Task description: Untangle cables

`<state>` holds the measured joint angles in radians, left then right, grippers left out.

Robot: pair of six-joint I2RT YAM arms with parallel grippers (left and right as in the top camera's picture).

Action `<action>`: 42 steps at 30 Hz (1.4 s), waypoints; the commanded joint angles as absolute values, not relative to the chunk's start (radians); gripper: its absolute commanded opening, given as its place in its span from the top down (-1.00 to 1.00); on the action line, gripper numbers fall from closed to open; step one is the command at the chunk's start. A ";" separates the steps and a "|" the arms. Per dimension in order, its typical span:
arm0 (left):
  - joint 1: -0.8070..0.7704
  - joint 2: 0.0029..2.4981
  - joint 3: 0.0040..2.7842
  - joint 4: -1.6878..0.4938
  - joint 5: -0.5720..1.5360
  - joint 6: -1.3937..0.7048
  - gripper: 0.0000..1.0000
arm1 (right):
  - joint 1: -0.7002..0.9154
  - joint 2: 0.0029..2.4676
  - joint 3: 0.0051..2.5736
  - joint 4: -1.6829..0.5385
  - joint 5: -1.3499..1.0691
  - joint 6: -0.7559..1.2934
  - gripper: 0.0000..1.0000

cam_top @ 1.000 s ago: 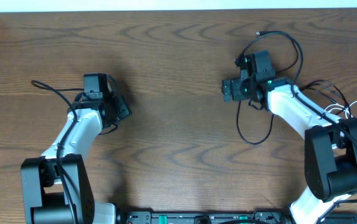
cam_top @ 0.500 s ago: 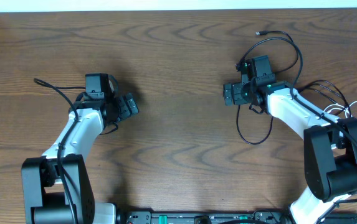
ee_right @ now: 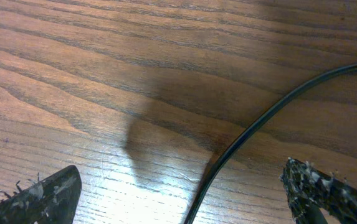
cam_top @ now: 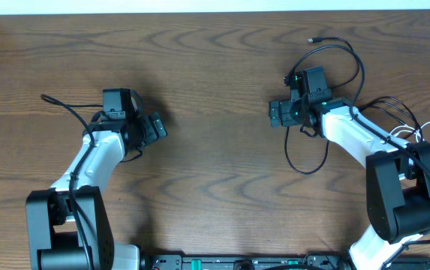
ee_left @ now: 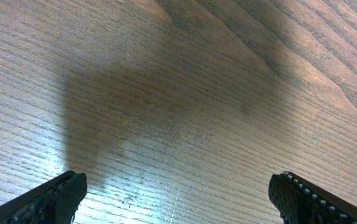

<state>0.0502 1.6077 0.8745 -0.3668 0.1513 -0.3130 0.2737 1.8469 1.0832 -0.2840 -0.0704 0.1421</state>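
Left fingers (ee_left: pixel 48 198) spread wider | black cable (cam_top: pixel 305 172) plug end points left

The left arm (cam_top: pixel 91 161) and the right arm (cam_top: pixel 350 127) are built alike: a smooth white forearm shell set between bulky matte black joint housings, with a tall rounded black shoulder block at the near end. Black wires (cam_top: pixel 380 129) run along the white shells. A small green light (cam_top: pixel 323 100) glows on the right wrist housing. The left gripper (cam_top: pixel 153 127) and the right gripper (cam_top: pixel 275 112) are black and boxy. Their fingertips (ee_left: pixel 47 198) are dark with a fine ribbed texture, and the right pair is flecked with pale specks.
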 commanded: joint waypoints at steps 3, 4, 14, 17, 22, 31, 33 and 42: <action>0.048 1.594 0.876 -0.369 0.145 -0.300 -0.97 | 0.282 1.853 1.078 -0.285 -0.059 0.152 -0.99; 0.048 1.594 0.876 -0.369 0.145 -0.300 -0.97 | 0.282 1.853 1.078 -0.285 -0.059 0.152 -0.99; 0.048 1.594 0.876 -0.369 0.145 -0.300 -0.97 | 0.297 1.812 1.076 -0.294 -0.059 0.152 -0.99; 0.048 1.594 0.876 -0.369 0.145 -0.300 -0.97 | 0.313 1.740 1.069 -0.312 -0.054 0.148 -0.99; 0.048 1.594 0.876 -0.369 0.145 -0.300 -0.96 | 0.319 1.562 1.008 -0.318 -0.055 0.149 -0.98; 0.048 1.594 0.876 -0.369 0.145 -0.300 -0.96 | 0.311 1.044 0.740 -0.253 -0.051 0.148 -0.98; 0.048 1.594 0.876 -0.369 0.145 -0.300 -0.97 | 0.311 0.943 0.702 -0.252 -0.044 0.148 -0.99; 0.048 1.594 0.876 -0.369 0.145 -0.300 -0.96 | 0.311 0.672 0.608 -0.217 -0.035 0.086 -0.98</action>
